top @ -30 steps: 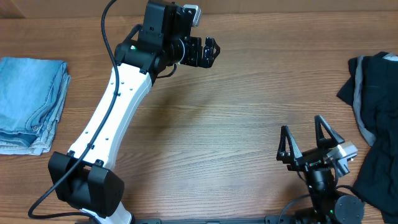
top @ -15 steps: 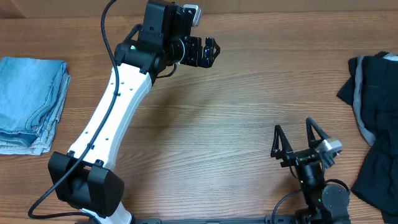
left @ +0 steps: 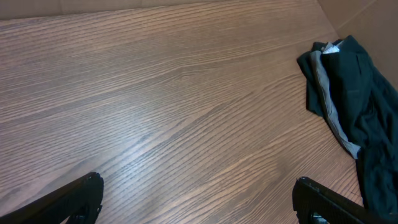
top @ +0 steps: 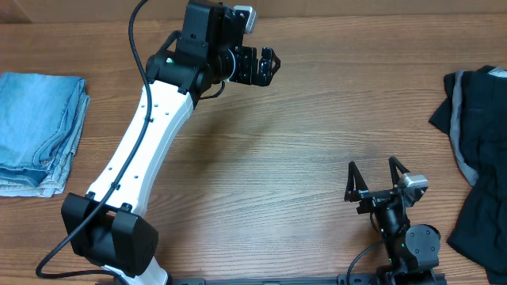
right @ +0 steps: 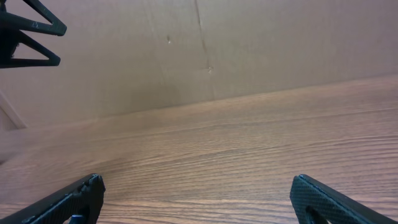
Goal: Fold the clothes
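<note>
The clothes named in the task are in view in the overhead frames. My left gripper (top: 266,65) hangs open over the far middle of the wooden table (top: 301,150), with only bare wood between its fingertips (left: 198,184). My right gripper (top: 372,168) stands open near the front edge, right of centre, its fingers pointing away from me. It also holds nothing, and only table shows between its tips (right: 198,182).
A folded pile of pale light-blue jeans (top: 36,131) lies at the left edge. A crumpled black garment with a grey edge (top: 475,119) lies at the right edge and shows in the left wrist view too (left: 351,81). A brown cardboard wall (right: 249,50) backs the table.
The right arm has drawn back toward the front edge and shifted slightly left, its gripper still open. The left arm has not moved.
</note>
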`<state>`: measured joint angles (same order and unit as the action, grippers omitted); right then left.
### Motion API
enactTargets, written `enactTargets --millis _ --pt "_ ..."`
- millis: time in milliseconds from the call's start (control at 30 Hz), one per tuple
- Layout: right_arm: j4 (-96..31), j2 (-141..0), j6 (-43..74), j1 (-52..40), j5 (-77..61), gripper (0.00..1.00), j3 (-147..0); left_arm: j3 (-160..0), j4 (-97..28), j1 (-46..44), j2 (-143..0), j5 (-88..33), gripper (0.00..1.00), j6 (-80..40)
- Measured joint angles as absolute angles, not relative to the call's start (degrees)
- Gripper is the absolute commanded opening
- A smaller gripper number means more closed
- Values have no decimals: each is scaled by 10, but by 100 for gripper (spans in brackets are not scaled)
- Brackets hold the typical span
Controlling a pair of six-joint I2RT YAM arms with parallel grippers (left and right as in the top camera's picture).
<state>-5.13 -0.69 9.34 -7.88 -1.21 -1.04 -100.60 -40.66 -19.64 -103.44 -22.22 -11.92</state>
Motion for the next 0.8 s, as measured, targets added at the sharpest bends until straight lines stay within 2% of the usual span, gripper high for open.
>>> enactTargets --millis 367,533,700,733,800 --pt "-51 -7 91 -79 -12 100 -10 -1006 -418 -196 -1034 -212 100 -119" --pt "-52 -7 91 -79 -12 100 -10 -1005 -431 -196 -1021 -170 100 -119" --pt "-51 -7 91 -79 -12 100 -10 -995 -505 -196 -822 -43 100 -119" --pt "-51 -7 92 -79 -12 100 -10 -965 -526 -196 -721 8 100 -119" --pt "-52 -6 91 -79 -12 100 -11 -929 -507 -196 -653 39 100 -119"
